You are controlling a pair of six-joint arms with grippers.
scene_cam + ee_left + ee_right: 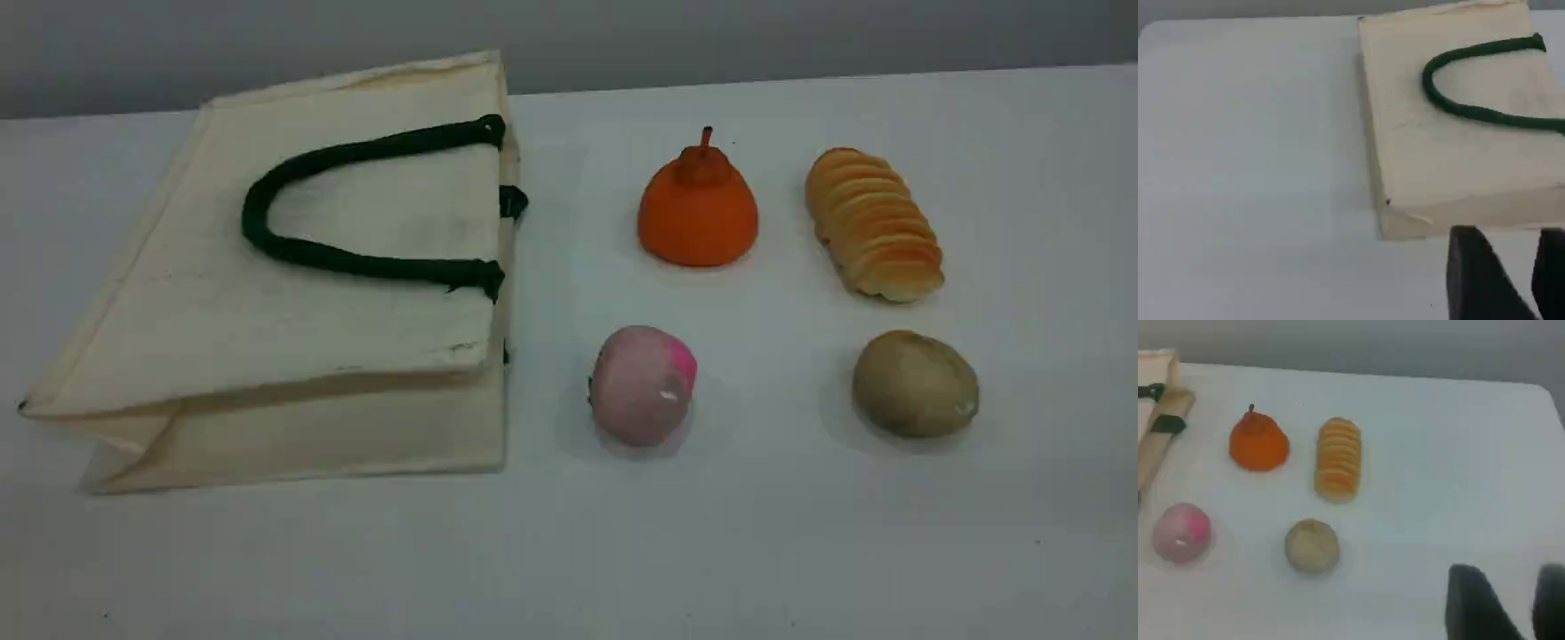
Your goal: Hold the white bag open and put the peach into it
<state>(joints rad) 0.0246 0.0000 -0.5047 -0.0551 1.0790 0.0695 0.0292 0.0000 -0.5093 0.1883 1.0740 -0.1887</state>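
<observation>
The peach (642, 384) lies on the surface (569, 551) just right of the white bag (267, 293), which lies flat, with nothing between them. An orange pear (698, 209) sits beyond the peach. A ridged bun (873, 222) and a brown lump (916, 384) lie further right. I see the left claw (1519, 273) above the bag's near side and the right claw (1518, 600) near-right of the lump, both spread and holding nothing.
</observation>
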